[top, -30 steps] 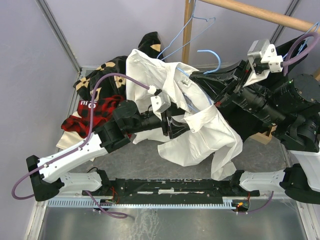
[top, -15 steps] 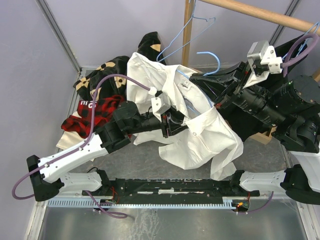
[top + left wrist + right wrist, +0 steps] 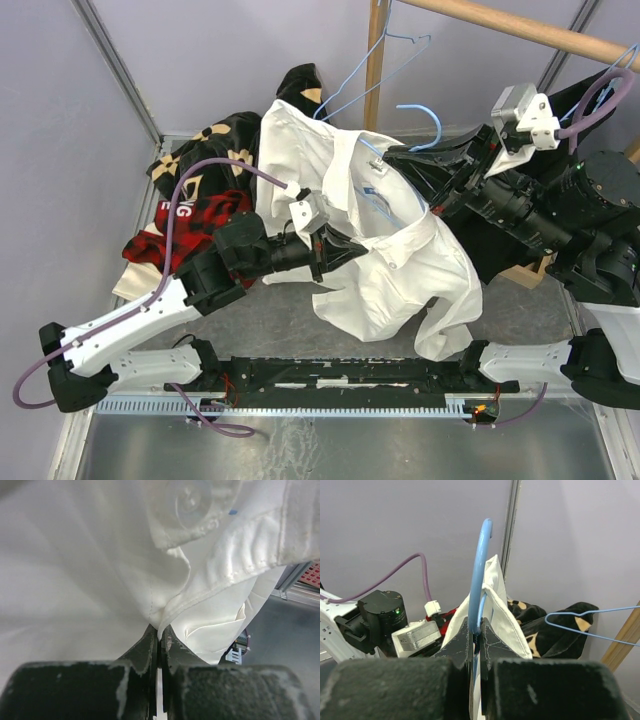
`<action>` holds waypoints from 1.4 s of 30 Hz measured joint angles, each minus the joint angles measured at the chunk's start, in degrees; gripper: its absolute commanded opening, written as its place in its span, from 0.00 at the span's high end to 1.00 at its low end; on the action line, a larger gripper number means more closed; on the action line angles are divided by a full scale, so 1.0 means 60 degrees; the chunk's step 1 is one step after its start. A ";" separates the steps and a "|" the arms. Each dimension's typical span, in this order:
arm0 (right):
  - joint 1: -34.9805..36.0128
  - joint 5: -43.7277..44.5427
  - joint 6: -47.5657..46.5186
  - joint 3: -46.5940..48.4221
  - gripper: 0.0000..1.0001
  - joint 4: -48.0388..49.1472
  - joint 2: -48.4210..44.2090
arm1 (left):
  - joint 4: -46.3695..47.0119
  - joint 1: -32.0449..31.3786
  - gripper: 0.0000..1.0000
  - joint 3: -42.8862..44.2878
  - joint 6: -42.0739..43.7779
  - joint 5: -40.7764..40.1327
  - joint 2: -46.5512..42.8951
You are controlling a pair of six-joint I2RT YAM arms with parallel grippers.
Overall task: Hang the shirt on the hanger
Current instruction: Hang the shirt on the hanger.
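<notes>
The white shirt (image 3: 385, 265) hangs bunched in the middle of the top view, with its collar draped over the light-blue hanger (image 3: 428, 115). My right gripper (image 3: 402, 158) is shut on the hanger's neck (image 3: 479, 625) just below the curved hook (image 3: 480, 560), and the shirt collar (image 3: 505, 612) wraps round the wire. My left gripper (image 3: 347, 252) is shut on a fold of the shirt's front edge (image 3: 170, 607), near a clear button (image 3: 187, 502). The hanger's triangle is mostly hidden inside the cloth.
A red-and-black plaid shirt (image 3: 190, 228) and a black garment with tan marks (image 3: 205, 150) lie heaped at the back left. A second blue wire hanger (image 3: 372, 65) hangs by the wooden post (image 3: 377, 60) under a wooden rod (image 3: 520, 30).
My left gripper has closed on the shirt's front edge and drawn back to the left, pulling the cloth with it. The right gripper kept its hold on the hanger.
</notes>
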 measured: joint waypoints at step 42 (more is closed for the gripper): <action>0.0000 0.0255 -0.1260 0.0594 1.00 -0.1275 -0.0091 | -0.4550 0.0000 0.97 0.2047 0.2033 -0.3144 -0.1304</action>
